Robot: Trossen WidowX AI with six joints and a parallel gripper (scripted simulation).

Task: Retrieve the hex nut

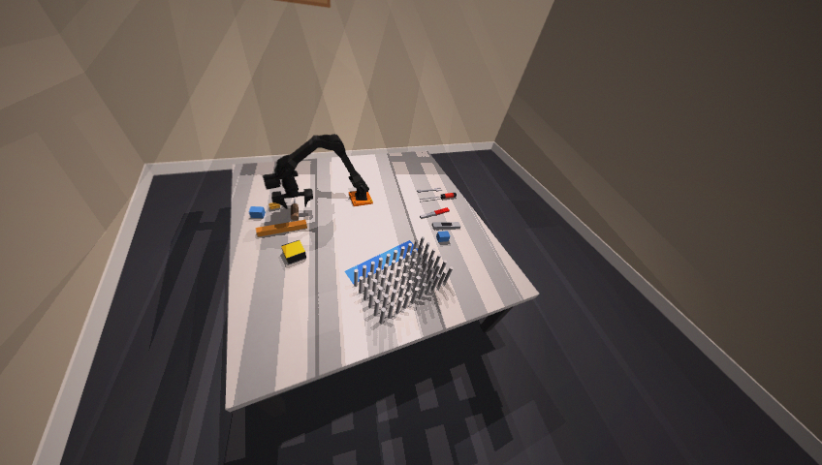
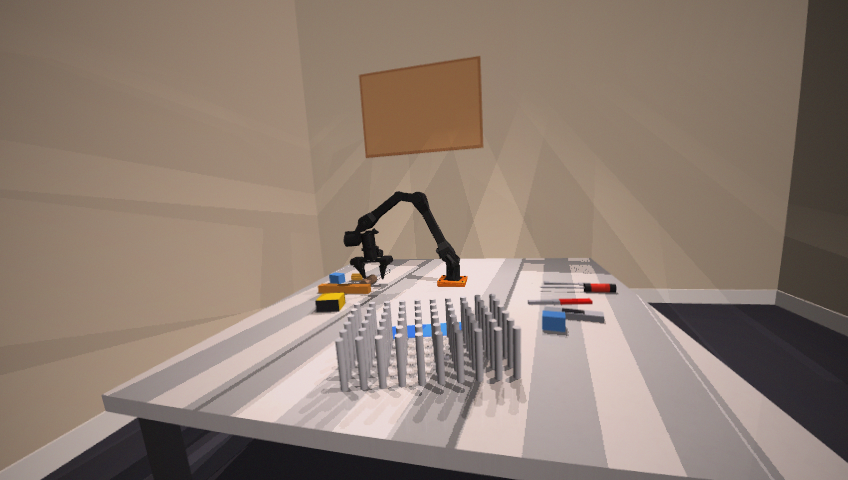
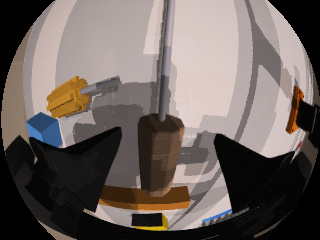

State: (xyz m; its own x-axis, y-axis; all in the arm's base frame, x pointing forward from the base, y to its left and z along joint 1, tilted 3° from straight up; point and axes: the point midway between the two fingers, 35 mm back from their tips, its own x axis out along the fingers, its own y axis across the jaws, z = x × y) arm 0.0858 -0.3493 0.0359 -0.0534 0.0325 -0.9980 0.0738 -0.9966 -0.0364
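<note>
Nearest my wrist camera, the brown handle (image 1: 295, 211) (image 2: 370, 279) (image 3: 161, 155) lies between the spread fingers of my gripper (image 1: 292, 202) (image 2: 373, 277) (image 3: 170, 135), released and grasping nothing, with a gap showing on either side. Its thin metal shaft (image 3: 167, 55) runs away across the table (image 1: 276, 345) (image 2: 238, 386) (image 3: 210, 75). The handle looks like wood, firm and light, fairly safe to squeeze; its faceted middle offers the best hold, while the long shaft may swing if I grip off centre. Just beyond lies an orange bar (image 1: 281, 228) (image 2: 344, 289) (image 3: 150, 198). Farther off, well apart from my arm, the blue strip (image 1: 377, 260) (image 2: 425, 330) borders the upright spacers (image 1: 380, 315) (image 2: 420, 356), slim and probably easily toppled. I cannot make out the nut among them; small and hard, it would likely slide if dragged low.
</note>
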